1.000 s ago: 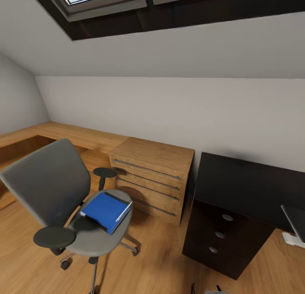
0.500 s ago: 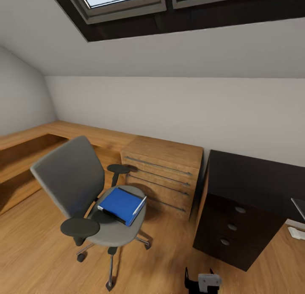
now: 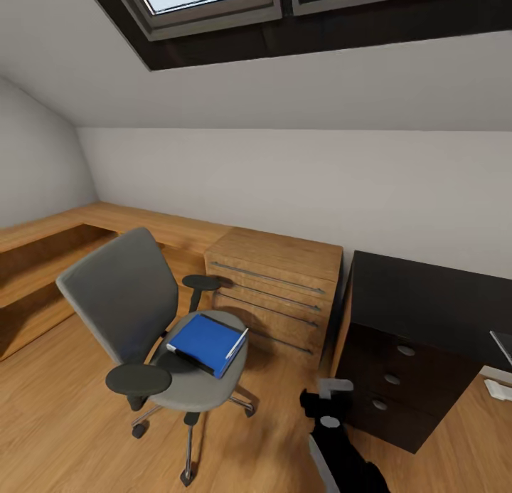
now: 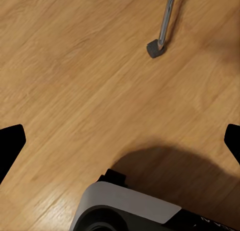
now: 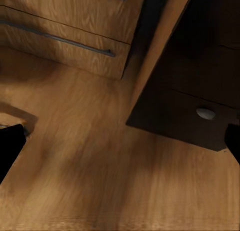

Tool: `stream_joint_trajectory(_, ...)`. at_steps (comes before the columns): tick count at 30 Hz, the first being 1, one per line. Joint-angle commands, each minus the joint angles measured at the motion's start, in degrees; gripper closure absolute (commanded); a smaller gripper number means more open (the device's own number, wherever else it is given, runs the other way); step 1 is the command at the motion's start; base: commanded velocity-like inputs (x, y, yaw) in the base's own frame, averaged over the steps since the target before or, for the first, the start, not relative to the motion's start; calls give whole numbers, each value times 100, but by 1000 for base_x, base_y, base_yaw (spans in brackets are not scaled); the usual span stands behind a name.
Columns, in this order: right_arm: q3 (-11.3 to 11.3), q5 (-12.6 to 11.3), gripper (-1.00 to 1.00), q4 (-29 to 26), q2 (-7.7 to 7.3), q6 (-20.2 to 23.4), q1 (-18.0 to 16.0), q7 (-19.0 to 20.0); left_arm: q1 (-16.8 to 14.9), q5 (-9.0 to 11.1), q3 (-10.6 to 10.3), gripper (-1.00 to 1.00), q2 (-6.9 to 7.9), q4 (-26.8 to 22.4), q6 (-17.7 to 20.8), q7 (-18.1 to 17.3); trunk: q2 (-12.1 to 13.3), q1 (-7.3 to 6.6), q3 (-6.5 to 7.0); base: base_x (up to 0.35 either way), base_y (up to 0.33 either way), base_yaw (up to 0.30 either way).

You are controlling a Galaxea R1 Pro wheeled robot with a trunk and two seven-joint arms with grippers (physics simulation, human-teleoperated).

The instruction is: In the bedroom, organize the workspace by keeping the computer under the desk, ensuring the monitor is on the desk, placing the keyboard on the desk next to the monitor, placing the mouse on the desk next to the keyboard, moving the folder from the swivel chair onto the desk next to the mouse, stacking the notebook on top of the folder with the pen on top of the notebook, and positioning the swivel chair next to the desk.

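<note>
The swivel chair stands on the wood floor left of centre, with its grey back turned away from the desk. The blue folder lies on its seat. A thin pale stick that looks like the pen rests along the folder's right edge. The black desk with its round-knobbed drawer unit fills the right side. My right gripper rises in front of that drawer unit; it is open and holds nothing. My left gripper is open over bare floor near a chair caster.
A light wooden chest with bar handles stands between chair and desk. A low wooden ledge runs along the left wall under the sloped ceiling. A small white object lies on the floor at the right edge. My base sits below the left gripper.
The head camera turned, shifting the whole scene rightward. My right arm has risen from the lower edge into view in front of the drawer unit. Chair and folder have not moved.
</note>
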Motion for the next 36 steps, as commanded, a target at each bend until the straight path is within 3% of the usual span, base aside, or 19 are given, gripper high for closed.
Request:
stream_joint_trajectory(1, 18, -135, -100, -160, 45, 374, -50, -42, -2, 62, -27, -100, 9, -7, -42, 30, -3, 0, -5, -1, 2, 0)
stream_joint_trajectory(2, 18, -349, -100, -382, 146, 990, -165, -46, -2, 64, -24, -100, 11, -7, -44, 30, -3, 0, -5, -1, 1, 0)
stream_joint_trajectory(4, 18, -568, -100, -525, 162, 1544, -292, -47, -2, 66, -19, -100, 16, -6, -47, 30, -3, 0, -5, 0, 1, 0)
stream_joint_trajectory(7, 23, -903, -100, -653, 162, 2120, -449, -41, -2, 68, -11, -100, 21, -5, -65, 30, -3, 0, -5, 0, 0, 0)
stream_joint_trajectory(9, 26, -1104, -100, -693, 162, 2273, -512, -39, -2, 69, -4, -100, 25, -2, -89, 30, -3, 0, -5, 0, 0, 0)
stream_joint_trajectory(10, 23, -1272, -100, -718, 162, 2279, -553, -38, -2, 69, 0, -100, 28, 1, -112, 30, -3, 0, -5, 22, 30, 0)
stream_joint_trajectory(14, 19, -1549, -100, -714, 162, 1841, -604, -30, -2, 49, 7, -100, 25, 80, -153, 25, -3, 0, -5, 130, 140, 0)
stream_joint_trajectory(22, 77, -1599, -100, -585, 158, 1440, -593, -12, -2, 40, 8, -100, 18, 99, -185, 22, -3, 0, -18, 118, 109, 138)
stream_joint_trajectory(23, 122, -1597, -100, -530, 160, 1358, -592, -11, -2, 38, 8, -100, 17, 99, -186, 23, -3, 0, -21, 9, 8, 248)
stream_joint_trajectory(24, 422, -1595, -100, -436, 162, 1235, -590, -20, -2, 36, 8, -100, 15, 99, -187, 23, -3, 0, -26, 2, 2, 249)
stream_joint_trajectory(27, 564, -1595, -100, -414, 155, 1206, -590, -26, -2, 35, 8, -100, 15, 99, -188, 22, -3, 0, -40, 1, 1, 248)
stream_joint_trajectory(36, 581, -1589, -100, -411, 146, 1198, -590, -19, -2, 28, 8, -100, 15, 99, -188, 22, -3, 0, -85, 0, 0, 242)
